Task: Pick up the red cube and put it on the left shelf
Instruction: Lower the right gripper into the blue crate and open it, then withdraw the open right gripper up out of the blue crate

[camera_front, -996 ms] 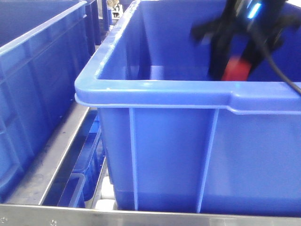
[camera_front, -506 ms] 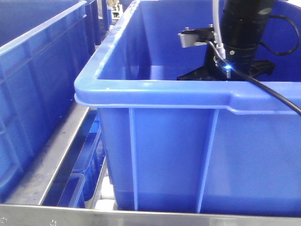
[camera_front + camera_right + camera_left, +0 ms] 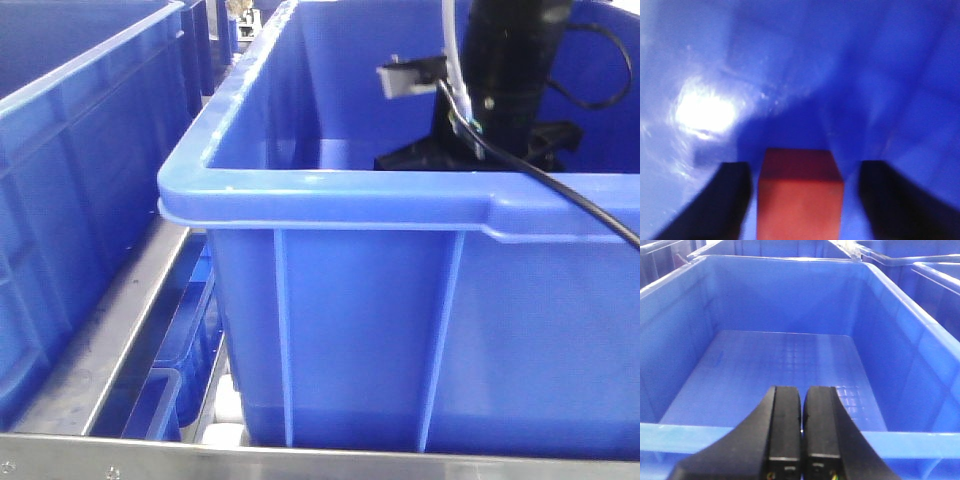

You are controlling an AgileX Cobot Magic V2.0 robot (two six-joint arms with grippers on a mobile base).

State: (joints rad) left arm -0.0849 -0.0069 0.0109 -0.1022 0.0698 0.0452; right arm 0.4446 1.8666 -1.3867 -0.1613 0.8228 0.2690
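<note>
My right gripper (image 3: 800, 200) stands wide open with the red cube (image 3: 800, 197) straight ahead between its fingers, clear of both, on the floor of the blue crate (image 3: 330, 190), while my left gripper (image 3: 801, 427), pinched closed and empty, hangs idle

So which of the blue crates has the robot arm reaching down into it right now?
The big blue crate filling the centre and right of the front view; the black arm dips behind its near rim. The crate on the left has nothing reaching in.
</note>
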